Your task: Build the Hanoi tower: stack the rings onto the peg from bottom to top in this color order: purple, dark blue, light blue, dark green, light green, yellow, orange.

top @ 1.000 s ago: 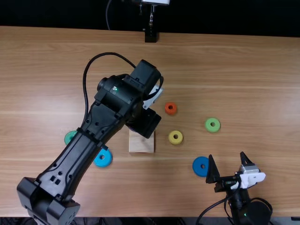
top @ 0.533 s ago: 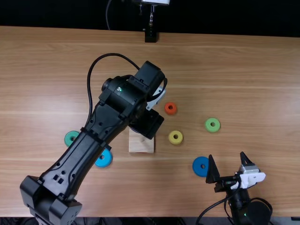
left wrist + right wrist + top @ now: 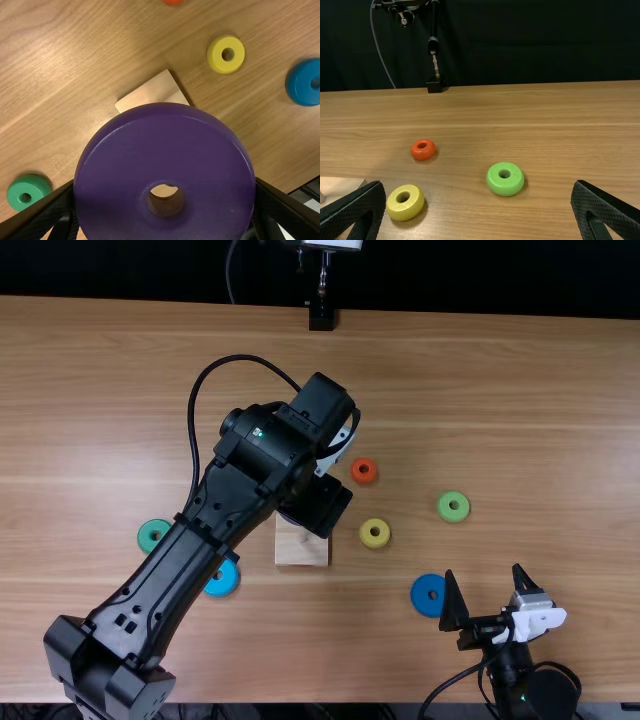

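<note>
The left claw [image 3: 164,184] is clutching the purple ring [image 3: 117,190] over the wooden base [image 3: 152,93] — presumably because purple goes lowest — while the right claw [image 3: 483,572] is resting spread apart.

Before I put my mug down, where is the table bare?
Bare: the table right of the light green ring; also between it and the far edge. Crowded: the wooden base, under the left arm, beside the yellow ring.

No text, label, brand, number or sign can be read in any view, so far as can be judged where surfaces are shadowed.
</note>
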`<action>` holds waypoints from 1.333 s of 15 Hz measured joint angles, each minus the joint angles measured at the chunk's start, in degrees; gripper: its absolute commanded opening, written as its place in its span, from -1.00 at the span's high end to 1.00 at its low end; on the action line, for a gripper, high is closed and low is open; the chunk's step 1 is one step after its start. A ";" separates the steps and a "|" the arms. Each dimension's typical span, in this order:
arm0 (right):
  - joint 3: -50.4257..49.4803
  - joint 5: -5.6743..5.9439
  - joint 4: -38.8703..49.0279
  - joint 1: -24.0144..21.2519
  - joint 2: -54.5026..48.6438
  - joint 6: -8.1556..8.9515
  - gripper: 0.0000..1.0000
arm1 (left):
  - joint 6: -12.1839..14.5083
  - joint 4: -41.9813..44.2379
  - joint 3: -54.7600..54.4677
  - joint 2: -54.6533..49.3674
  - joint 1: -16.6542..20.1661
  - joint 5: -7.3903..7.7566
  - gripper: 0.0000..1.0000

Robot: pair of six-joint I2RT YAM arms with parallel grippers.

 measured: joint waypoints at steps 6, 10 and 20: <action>0.02 -0.02 0.00 0.00 0.02 0.00 -1.00 | -0.04 -0.02 0.00 0.00 0.00 0.02 1.00; 0.00 0.00 0.02 0.00 0.00 0.00 -1.00 | -0.04 0.11 0.00 0.50 -1.62 -0.02 1.00; 0.00 -0.02 -0.02 0.00 0.00 0.02 -1.00 | -0.04 0.17 0.00 0.55 -1.70 -0.28 1.00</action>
